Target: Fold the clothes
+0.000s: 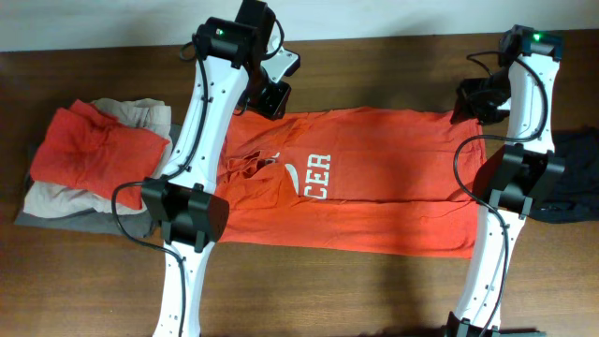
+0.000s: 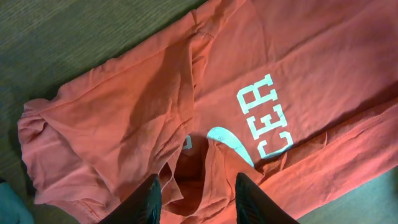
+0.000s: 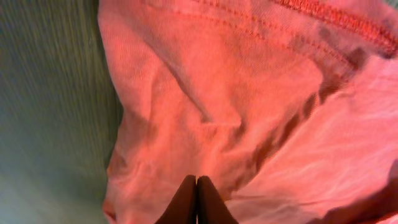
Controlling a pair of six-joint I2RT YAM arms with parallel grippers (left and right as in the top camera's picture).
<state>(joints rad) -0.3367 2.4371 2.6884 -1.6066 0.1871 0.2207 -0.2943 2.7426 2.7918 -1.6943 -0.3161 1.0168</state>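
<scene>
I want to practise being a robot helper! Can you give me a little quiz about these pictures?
1. True or false: the left gripper has its fingers apart.
2. Which white letters show on the orange T-shirt? A) CER B) DOG C) SUN
3. Fill in: the pile of clothes lies on the robot's ___ side of the T-shirt.

Key: 1 true; 2 A; 3 left.

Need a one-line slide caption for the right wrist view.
Right gripper closed at the rumpled edge of the orange-red T-shirt, with bare table to its left.
</scene>
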